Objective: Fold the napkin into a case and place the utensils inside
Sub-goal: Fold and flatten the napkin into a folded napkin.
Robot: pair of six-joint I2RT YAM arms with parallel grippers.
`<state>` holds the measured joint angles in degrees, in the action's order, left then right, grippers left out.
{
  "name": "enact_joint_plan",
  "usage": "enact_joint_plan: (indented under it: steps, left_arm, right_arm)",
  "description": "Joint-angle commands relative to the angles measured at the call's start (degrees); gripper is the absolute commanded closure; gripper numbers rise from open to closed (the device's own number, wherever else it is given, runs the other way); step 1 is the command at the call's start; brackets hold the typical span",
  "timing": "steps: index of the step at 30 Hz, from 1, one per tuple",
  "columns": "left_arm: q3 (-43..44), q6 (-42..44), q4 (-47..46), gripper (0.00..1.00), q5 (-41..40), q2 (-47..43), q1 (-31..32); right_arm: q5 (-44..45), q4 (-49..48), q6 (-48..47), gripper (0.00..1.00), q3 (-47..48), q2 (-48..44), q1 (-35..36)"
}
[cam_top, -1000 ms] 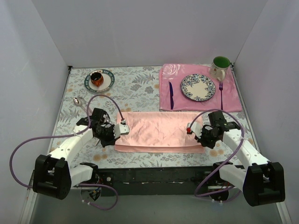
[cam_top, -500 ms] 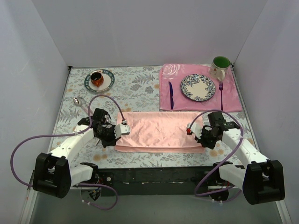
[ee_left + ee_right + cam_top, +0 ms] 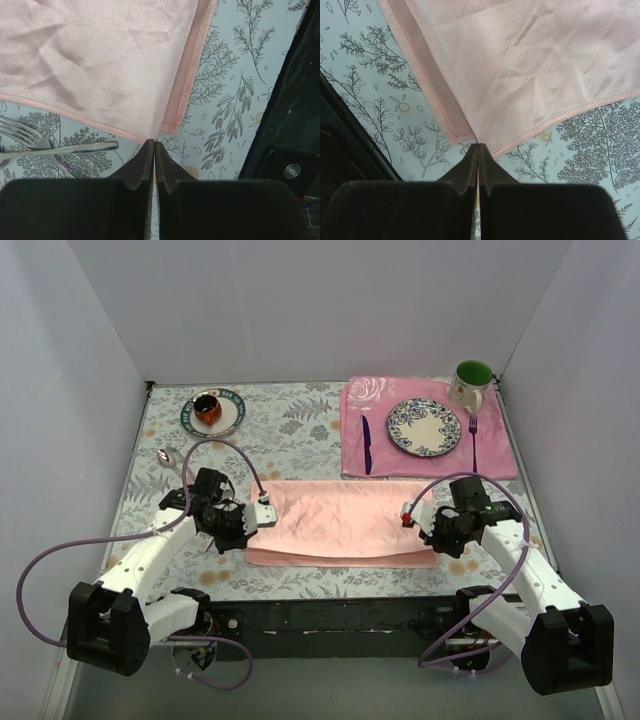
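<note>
The napkin lies folded into a wide oblong on the near middle of the bench, its long side running left to right. The upper layer sits a little back from the lower one, so a darker strip of the lower layer shows along the near edge.

The left claw is at the napkin's left end. In the left wrist view its fingers are pressed together on the corner of the napkin's upper layer, and a taut crease runs away from the pinch. The right claw is at the right end. In the right wrist view it too is closed, nipping the corner of the napkin's upper layer just beside the hemmed corner of the lower layer.

A silver spoon lies on the bench to the far left, apart from the napkin. The left wrist view shows a silver fork on the bench just beside the napkin's hem, with a thin silver handle next to it.

At the far right a rose-patterned placemat carries a blue-patterned plate, with a purple knife to its left and a purple fork to its right. A green mug stands at the placemat's far corner. At the far left a saucer holds a brown cup.
</note>
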<state>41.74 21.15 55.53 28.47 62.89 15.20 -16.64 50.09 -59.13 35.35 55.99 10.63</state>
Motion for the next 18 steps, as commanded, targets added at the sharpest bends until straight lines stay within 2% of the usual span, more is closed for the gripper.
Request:
enact_joint_plan:
  steps: [1,8,13,16,17,18]
  left_arm:
    - [-1.0,1.3,0.6,1.0,0.4,0.5,0.3]
    - [-3.2,0.1,-2.4,1.0,-0.1,2.5,0.3]
    - [-5.3,1.2,-3.1,1.0,-1.1,2.3,0.3]
    - [-5.3,1.2,-2.8,0.94,-0.5,2.2,0.3]
    - [-5.1,1.1,-2.5,0.89,-0.2,2.1,0.3]
    - [-4.7,1.0,-2.2,0.81,0.4,1.8,0.3]
  right_arm:
    - [-0.8,-0.2,-1.3,0.99,-0.5,1.5,0.4]
    - [-0.5,-3.0,-1.2,0.97,-1.3,5.4,0.4]
    - [-1.1,-1.8,-1.9,0.82,-1.3,5.1,0.4]
    - [-1.5,-1.0,-2.6,0.7,-1.1,3.9,0.4]
    - [-1.6,-0.3,-2.9,0.68,-1.0,3.6,0.4]
    - [-1.8,0.2,-3.1,0.65,-0.8,3.3,0.4]
